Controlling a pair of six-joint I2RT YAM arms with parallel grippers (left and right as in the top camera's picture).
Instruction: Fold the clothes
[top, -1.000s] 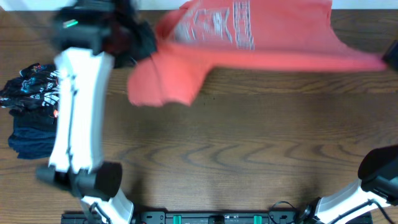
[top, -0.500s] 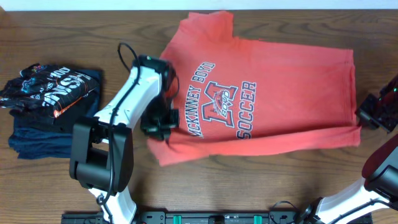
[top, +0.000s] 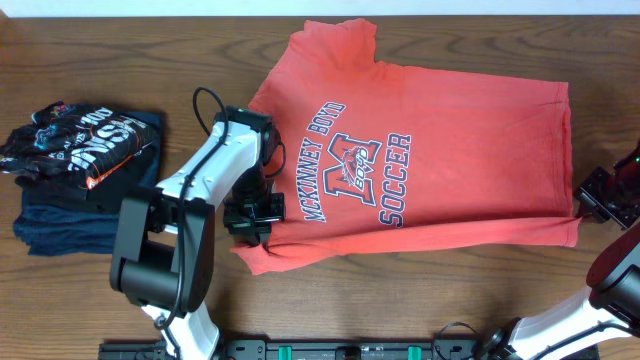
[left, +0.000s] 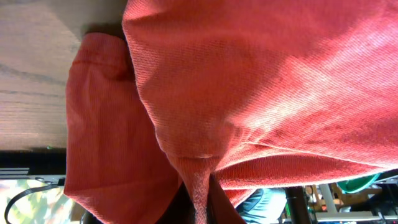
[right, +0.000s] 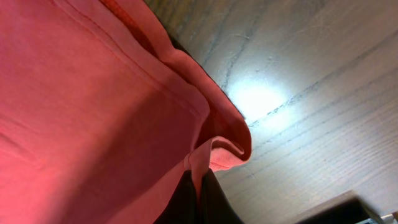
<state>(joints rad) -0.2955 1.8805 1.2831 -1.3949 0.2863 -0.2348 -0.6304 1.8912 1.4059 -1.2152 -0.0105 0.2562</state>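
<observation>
The orange-red T-shirt (top: 440, 150) lies spread face up across the table, white lettering and logo showing, its collar end at the left. My left gripper (top: 250, 212) is shut on the shirt's left edge; in the left wrist view a pinched fold of red cloth (left: 199, 180) runs between the fingers (left: 200, 208). My right gripper (top: 590, 200) is shut on the shirt's lower right corner at the table's right edge; in the right wrist view the hem (right: 214, 149) is clamped in the black jaws (right: 198, 186).
A stack of folded black and navy garments (top: 75, 170) with white print sits at the left. Bare wood table (top: 400, 290) lies in front of the shirt. The table's back edge runs just behind the shirt.
The shirt came down from the air and now lies flat except for its front edge, still held up. Since half a second ago the left gripper drew back slightly toward the front, and the right gripper shifted slightly toward the front.
</observation>
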